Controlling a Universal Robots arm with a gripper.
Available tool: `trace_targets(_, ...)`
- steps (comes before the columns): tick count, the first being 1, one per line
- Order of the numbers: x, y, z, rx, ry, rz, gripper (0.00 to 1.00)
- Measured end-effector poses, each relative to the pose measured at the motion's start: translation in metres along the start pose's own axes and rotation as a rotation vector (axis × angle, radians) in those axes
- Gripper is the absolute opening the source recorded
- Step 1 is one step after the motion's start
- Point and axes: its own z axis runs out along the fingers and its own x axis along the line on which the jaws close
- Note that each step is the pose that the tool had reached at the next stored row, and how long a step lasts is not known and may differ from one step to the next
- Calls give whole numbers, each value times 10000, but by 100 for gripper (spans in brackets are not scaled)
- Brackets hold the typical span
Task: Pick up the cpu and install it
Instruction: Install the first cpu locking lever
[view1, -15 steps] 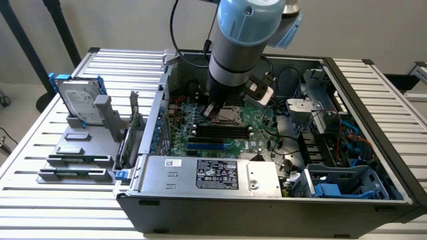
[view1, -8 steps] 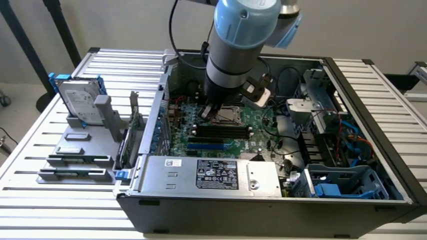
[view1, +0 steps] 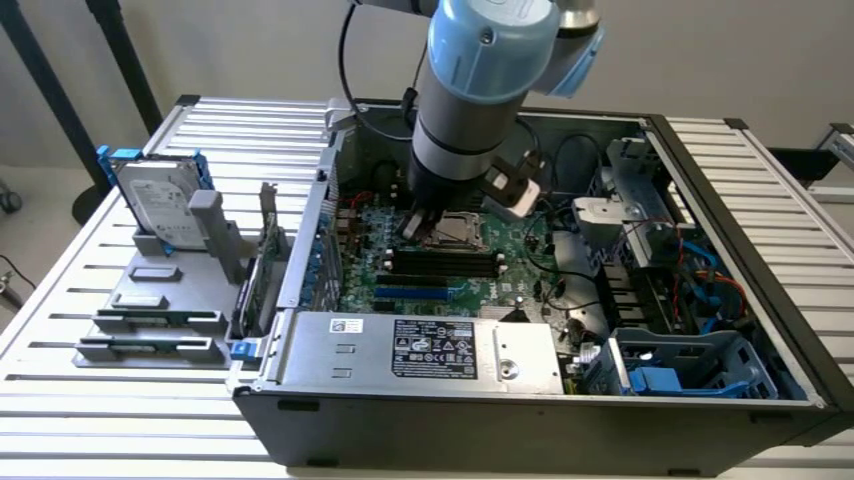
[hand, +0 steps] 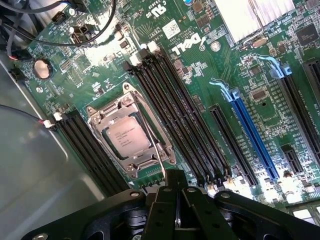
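The cpu, a flat silver square with printed text, lies seated in the motherboard socket, and the metal retention frame is down around it. My gripper hovers just beside the socket with its black fingers pressed together and nothing visible between them. The thin socket lever runs along the frame's edge up to the fingertips; whether they touch it cannot be told. In the exterior view the gripper points down inside the open computer case, right beside the socket.
Black memory slots and a blue expansion slot flank the socket. The power supply, a blue drive cage and cables crowd the case. At the exterior view's left, a hard drive stands on a grey holder.
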Motion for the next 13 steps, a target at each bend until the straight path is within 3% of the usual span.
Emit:
trace_targets(6, -16, 13, 58, 14, 22, -2, 11)
trace_targets(13, -83, -38, 166, 12, 26, -4, 11)
